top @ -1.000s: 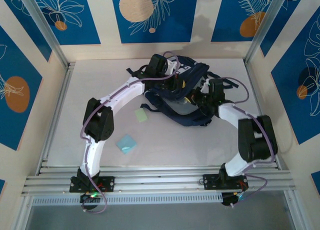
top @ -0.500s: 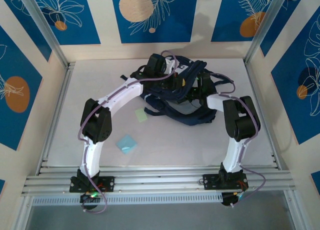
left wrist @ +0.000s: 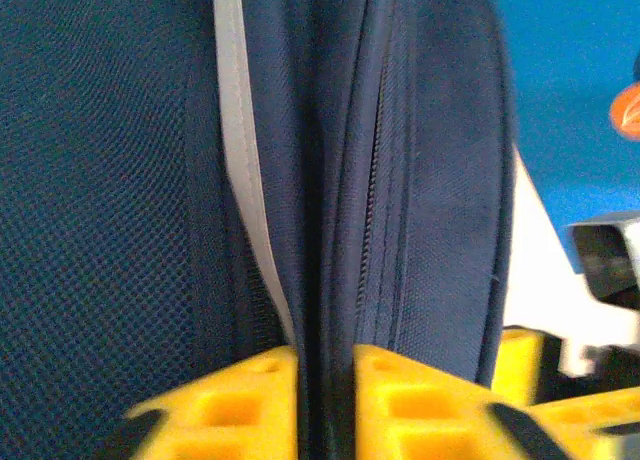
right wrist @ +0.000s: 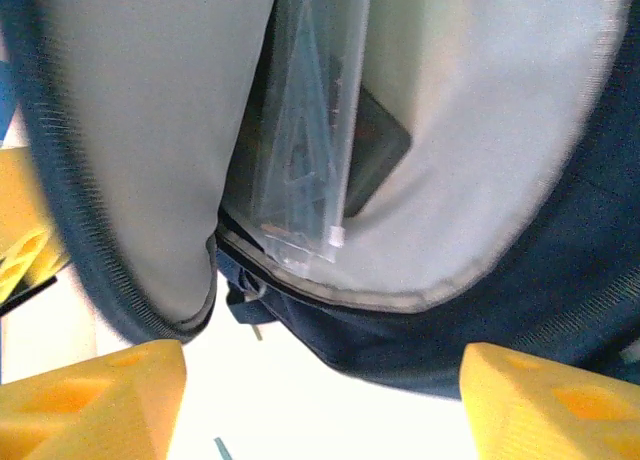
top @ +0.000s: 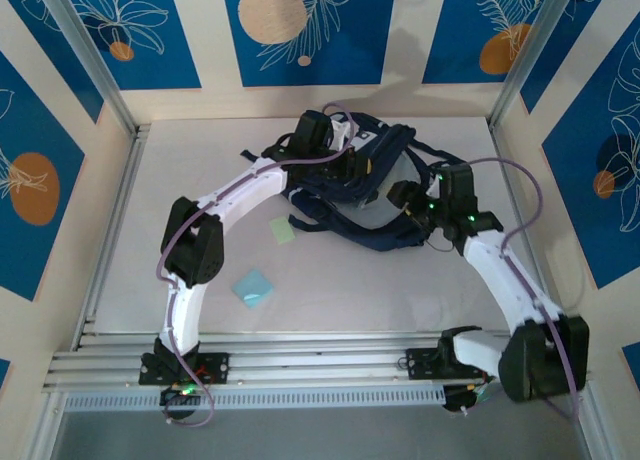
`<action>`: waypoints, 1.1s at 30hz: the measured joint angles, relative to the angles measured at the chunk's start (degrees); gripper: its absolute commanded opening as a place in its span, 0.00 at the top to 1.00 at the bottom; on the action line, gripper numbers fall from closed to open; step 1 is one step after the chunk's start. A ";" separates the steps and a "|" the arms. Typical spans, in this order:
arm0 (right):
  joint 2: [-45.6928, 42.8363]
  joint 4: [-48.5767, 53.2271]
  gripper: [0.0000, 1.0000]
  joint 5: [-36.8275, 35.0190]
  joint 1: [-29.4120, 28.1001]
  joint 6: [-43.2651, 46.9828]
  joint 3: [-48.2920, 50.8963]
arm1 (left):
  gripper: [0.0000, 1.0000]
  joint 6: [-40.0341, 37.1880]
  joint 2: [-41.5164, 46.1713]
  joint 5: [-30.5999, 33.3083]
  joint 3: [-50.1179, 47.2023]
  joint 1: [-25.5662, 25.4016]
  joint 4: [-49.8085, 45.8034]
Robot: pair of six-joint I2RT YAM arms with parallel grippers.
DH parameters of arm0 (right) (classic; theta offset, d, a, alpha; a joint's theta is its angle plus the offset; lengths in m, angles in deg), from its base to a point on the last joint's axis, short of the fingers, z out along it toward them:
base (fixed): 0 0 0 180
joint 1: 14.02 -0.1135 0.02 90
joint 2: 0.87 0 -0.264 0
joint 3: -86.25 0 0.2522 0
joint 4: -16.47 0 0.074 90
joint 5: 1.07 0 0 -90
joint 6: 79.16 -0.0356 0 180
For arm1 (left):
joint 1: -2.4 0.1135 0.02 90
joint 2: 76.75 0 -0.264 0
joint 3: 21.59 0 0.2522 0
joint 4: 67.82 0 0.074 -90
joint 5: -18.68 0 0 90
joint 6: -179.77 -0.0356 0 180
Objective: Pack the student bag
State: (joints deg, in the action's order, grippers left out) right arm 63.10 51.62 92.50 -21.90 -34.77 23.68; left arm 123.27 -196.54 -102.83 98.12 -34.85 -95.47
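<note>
The student bag (top: 385, 240), dark navy with a pale grey lining, lies at the middle back of the table with its mouth towards the right. My left gripper (top: 347, 160) is at its top edge; in the left wrist view its yellow fingers (left wrist: 325, 358) pinch a fold of navy fabric (left wrist: 430, 180) beside a zip and a pale grey stripe (left wrist: 235, 150). My right gripper (top: 407, 195) is just outside the bag's mouth, open (right wrist: 320, 358), nothing between its fingers. Inside the bag (right wrist: 500, 310) lie a clear plastic packet (right wrist: 310, 160) and a dark flat item (right wrist: 378, 148).
A pale green square (top: 283, 230) and a light blue square (top: 254, 287) lie on the white table (top: 200, 180) left of the bag, close to the left arm. Metal rails run along the table's sides and front; patterned walls stand behind.
My right gripper has opened and drawn back a little from the bag's mouth, and the right arm's elbow has swung down to the near right. The left arm has kept its place.
</note>
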 measured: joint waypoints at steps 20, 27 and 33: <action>11.43 -9.14 0.18 -0.98 4.26 -2.49 7.61 | 0.37 -7.63 9.46 0.26 -26.53 12.50 8.76; 12.87 -12.96 0.18 -0.57 3.63 -2.93 7.61 | 0.37 -9.49 4.81 2.01 -26.38 12.63 9.20; 12.87 -14.10 0.17 -0.59 3.34 -3.15 8.04 | 0.36 -9.68 3.08 2.97 -26.38 12.31 8.85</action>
State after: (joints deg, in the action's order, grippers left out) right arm 75.97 37.52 91.91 -18.56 -37.91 31.72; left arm 113.59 -193.45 -99.85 71.74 -22.54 -86.62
